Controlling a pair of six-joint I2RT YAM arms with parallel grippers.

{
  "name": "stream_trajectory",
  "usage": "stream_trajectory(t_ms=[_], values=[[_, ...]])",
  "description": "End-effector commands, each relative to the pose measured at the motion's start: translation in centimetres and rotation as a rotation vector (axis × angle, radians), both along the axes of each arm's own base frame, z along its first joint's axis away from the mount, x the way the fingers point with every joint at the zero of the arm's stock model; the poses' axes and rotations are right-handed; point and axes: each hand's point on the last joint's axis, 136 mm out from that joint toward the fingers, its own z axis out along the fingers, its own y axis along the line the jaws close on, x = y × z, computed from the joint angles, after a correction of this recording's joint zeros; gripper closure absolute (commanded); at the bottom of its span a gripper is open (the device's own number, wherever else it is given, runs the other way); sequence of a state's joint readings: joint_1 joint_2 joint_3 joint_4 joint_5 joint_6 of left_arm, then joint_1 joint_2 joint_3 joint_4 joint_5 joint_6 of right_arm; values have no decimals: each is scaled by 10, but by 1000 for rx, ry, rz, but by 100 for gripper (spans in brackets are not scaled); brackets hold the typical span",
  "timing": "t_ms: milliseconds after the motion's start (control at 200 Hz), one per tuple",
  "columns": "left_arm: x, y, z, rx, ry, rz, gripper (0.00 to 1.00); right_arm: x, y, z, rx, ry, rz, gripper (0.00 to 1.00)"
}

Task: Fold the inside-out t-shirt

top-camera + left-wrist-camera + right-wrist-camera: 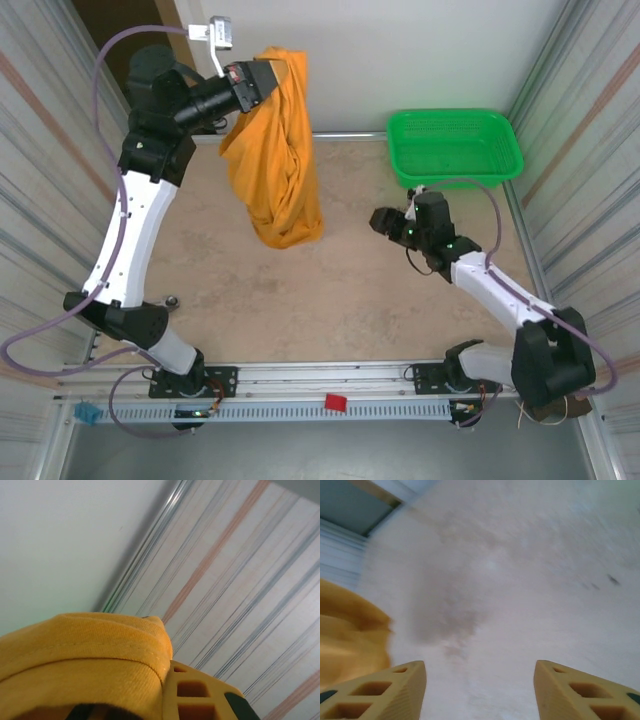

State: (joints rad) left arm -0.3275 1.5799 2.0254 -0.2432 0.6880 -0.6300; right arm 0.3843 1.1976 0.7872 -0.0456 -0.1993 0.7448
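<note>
The mustard-orange cloth t-shirt (pixel 275 165) hangs in a bunched, twisted column over the far left part of the pale tabletop (pixel 350 295). Its lower end seems to reach the surface, though I cannot be sure it rests there. It hangs from the left gripper (pixel 268 76), raised high by the far edge. In the left wrist view a hemmed fold is draped over one yellow finger (pixel 197 692), so the claw looks clamped on the cloth.

The right gripper (pixel 386 222) sits low over the middle of the tabletop, well apart from the shirt, fingers spread wide with nothing between them. A bright green plastic mesh basket (pixel 455 116) stands in the far right corner.

The worry, to my eye, is the hold. It takes only a fold, and the hanging weight could drag it free. Lowered as bunched as this, the shirt would heap rather than spread. A grab into that column could pinch several layers at once.
</note>
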Motion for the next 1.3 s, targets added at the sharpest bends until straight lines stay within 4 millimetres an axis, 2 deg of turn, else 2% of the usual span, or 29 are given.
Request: stream_trajectory(t_ms=[0,45,90,135,175,271,471,521,576,676,867,1037,1298], values=[[-2,3,-19,39,49,53,100,-12,24,90,56,-178,93,30],[-4,0,-22,14,54,46,100,-16,34,110,50,-222,128,28],[-7,-3,-21,-4,54,36,100,-18,43,121,27,-248,155,26],[-13,-5,-16,-12,43,20,100,-18,49,122,4,-257,169,25],[-18,-7,-11,-14,32,14,100,-15,52,116,-12,-250,176,24],[-28,-7,3,-18,5,8,100,-9,51,84,-34,-202,153,23],[-43,-1,39,-81,-57,5,100,-6,32,-15,-70,-40,63,21],[-46,0,47,-93,-68,-2,100,-4,31,-30,-52,-13,60,21],[-48,1,55,-107,-80,-4,100,-1,33,-39,-25,-3,77,21],[-48,0,61,-122,-83,-10,100,2,43,-40,11,-15,131,21],[-45,-2,57,-117,-72,-11,100,4,68,-31,73,-45,243,28],[-45,0,57,-112,-79,3,100,5,95,-26,100,-49,319,30],[-49,7,66,-117,-98,20,100,2,127,-34,175,-30,390,32]])
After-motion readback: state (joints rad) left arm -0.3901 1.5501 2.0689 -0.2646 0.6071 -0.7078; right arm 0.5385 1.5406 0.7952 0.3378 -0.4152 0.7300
